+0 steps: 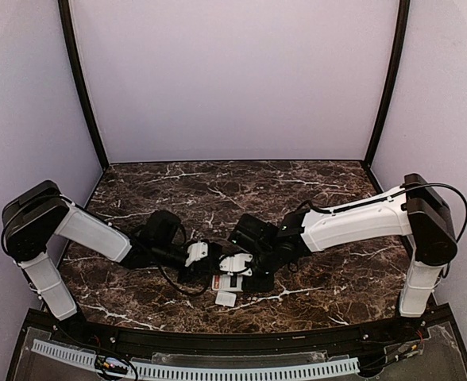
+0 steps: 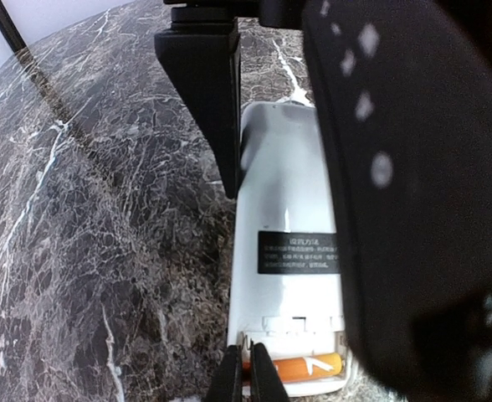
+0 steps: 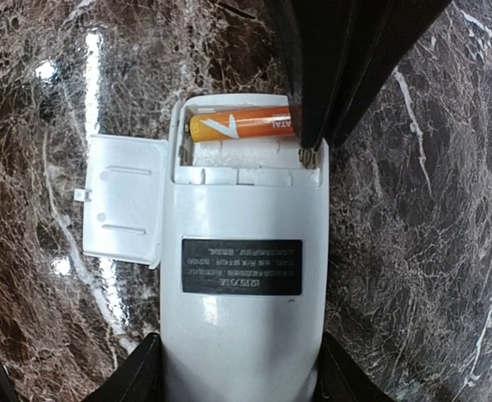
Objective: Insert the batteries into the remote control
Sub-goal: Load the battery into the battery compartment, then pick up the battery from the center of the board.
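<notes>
Nearest the left wrist camera, the left gripper (image 2: pixel 244 360) is seen with its two fingers pressed together, their tips set at the 9 o'clock end of the one orange battery (image 2: pixel 300 366). The battery lies in the recess (image 2: pixel 300 343) at the 6 o'clock end of the remote control (image 2: pixel 284 209). In the right wrist view, a small white cover (image 3: pixel 122 199) is laid flat on the marble table (image 3: pixel 28 126), just beside the remote control at 9 o'clock of the recess; the remote control is laid back-up with the battery across its 12 o'clock end, and the right gripper (image 3: pixel 238 381) is clamped on its long sides at 6 o'clock.
</notes>
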`<control>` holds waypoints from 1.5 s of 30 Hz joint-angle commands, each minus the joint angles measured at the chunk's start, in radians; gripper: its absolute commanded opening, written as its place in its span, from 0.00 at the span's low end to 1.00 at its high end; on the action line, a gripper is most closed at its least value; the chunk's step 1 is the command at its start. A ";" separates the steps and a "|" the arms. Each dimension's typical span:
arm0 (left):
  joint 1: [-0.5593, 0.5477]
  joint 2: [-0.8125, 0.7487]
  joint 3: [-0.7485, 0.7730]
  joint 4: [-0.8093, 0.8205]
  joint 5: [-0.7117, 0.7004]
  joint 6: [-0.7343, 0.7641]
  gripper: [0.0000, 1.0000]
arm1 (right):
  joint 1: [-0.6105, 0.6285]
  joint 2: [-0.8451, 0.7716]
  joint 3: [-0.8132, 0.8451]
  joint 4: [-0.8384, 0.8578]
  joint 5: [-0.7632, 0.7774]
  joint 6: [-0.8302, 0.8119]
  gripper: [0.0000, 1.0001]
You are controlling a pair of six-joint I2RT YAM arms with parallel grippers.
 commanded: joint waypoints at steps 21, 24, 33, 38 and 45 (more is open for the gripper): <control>-0.076 -0.087 -0.081 -0.055 -0.267 0.023 0.20 | -0.016 -0.046 -0.017 0.048 0.018 0.024 0.00; -0.047 -0.174 -0.100 -0.020 -0.282 -0.038 0.28 | -0.023 -0.053 -0.022 0.059 0.011 0.039 0.00; 0.043 -0.374 -0.156 0.106 -0.389 -0.254 0.70 | -0.058 -0.064 -0.035 0.076 -0.012 0.091 0.00; 0.062 -0.524 -0.163 0.117 -0.652 -0.430 0.98 | -0.077 -0.046 -0.031 0.083 -0.039 0.124 0.00; 0.122 -0.439 0.136 -0.423 -0.770 -0.615 0.98 | -0.098 -0.024 -0.032 0.102 -0.071 0.160 0.03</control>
